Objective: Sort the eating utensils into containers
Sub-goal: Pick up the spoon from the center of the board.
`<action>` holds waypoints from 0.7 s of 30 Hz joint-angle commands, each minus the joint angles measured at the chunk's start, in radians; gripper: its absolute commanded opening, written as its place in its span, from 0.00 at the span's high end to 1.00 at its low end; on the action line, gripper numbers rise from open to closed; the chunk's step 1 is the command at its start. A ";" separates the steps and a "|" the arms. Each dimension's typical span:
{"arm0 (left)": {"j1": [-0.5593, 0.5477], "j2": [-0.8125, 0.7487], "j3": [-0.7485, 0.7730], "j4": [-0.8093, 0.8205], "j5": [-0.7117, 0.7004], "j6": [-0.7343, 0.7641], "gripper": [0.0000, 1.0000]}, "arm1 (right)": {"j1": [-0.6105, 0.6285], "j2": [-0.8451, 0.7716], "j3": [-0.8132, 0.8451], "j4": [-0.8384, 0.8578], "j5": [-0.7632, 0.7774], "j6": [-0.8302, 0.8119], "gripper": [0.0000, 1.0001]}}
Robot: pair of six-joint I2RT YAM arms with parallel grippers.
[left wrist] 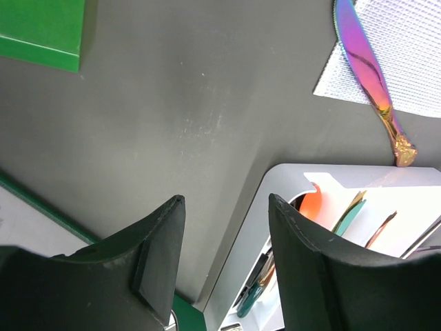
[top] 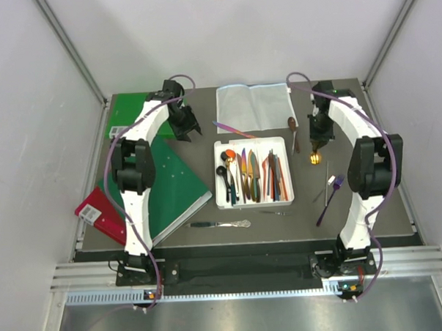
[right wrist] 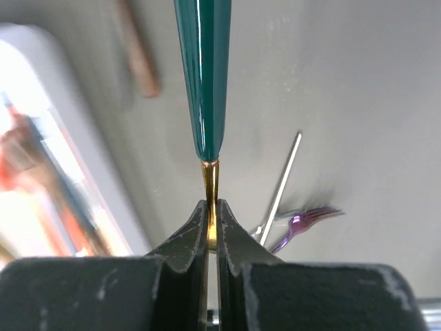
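The white compartment tray (top: pixel 221 198) sits mid-table and holds several utensils. My right gripper (top: pixel 317 142) hovers right of the tray's far end, shut on the gold neck of a teal-handled utensil (right wrist: pixel 204 76); its gold end (top: pixel 315 158) shows below the fingers. In the right wrist view the gripper (right wrist: pixel 212 210) pinches the gold neck, with the blurred tray (right wrist: pixel 41 138) at left. My left gripper (top: pixel 186 129) is open and empty above bare table, left of the tray's far corner (left wrist: pixel 289 181). An iridescent knife (top: pixel 234 130) lies on the table and also shows in the left wrist view (left wrist: pixel 368 69).
Loose on the table: a brown spoon (top: pixel 294 131), a purple fork (top: pixel 329 199), a thin silver utensil (top: pixel 328 183), a silver knife (top: pixel 220 224). Green books (top: pixel 170 184) and a red one (top: pixel 97 213) lie at left. A white mesh mat (top: pixel 253 105) lies behind the tray.
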 commanded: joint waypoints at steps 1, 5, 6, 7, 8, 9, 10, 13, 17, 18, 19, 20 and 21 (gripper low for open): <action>-0.004 0.010 0.065 -0.013 -0.049 0.016 0.43 | 0.091 -0.080 0.219 -0.096 -0.045 0.016 1.00; 0.021 0.007 0.107 -0.044 -0.123 0.028 0.42 | 0.226 0.032 0.428 -0.204 -0.212 0.068 1.00; 0.027 0.001 0.108 -0.047 -0.131 0.024 0.42 | 0.246 0.055 0.484 -0.204 -0.279 0.078 1.00; 0.040 -0.004 0.104 -0.045 -0.140 0.014 0.42 | 0.269 0.093 0.501 -0.198 -0.307 0.087 1.00; 0.045 -0.008 0.099 -0.042 -0.146 0.013 0.42 | 0.306 0.106 0.509 -0.177 -0.330 0.096 1.00; 0.050 -0.018 0.096 -0.039 -0.151 0.011 0.42 | 0.324 0.120 0.511 -0.169 -0.375 0.098 1.00; 0.053 -0.025 0.081 -0.032 -0.158 0.011 0.42 | 0.340 0.138 0.506 -0.164 -0.392 0.096 1.00; 0.054 -0.047 0.035 -0.010 -0.154 0.005 0.42 | 0.389 0.175 0.486 -0.192 -0.433 0.049 1.00; 0.054 -0.082 -0.049 0.027 -0.142 -0.004 0.42 | 0.421 0.151 0.396 -0.183 -0.461 0.041 1.00; 0.054 -0.087 -0.065 0.033 -0.139 -0.004 0.42 | 0.430 0.146 0.381 -0.186 -0.453 0.040 1.00; 0.054 -0.090 -0.091 0.040 -0.136 -0.006 0.43 | 0.436 0.141 0.376 -0.189 -0.449 0.039 1.00; 0.054 -0.096 -0.100 0.047 -0.133 -0.004 0.43 | 0.455 0.135 0.367 -0.186 -0.450 0.041 1.00; 0.054 -0.096 -0.106 0.045 -0.129 -0.006 0.43 | 0.465 0.126 0.347 -0.183 -0.455 0.043 1.00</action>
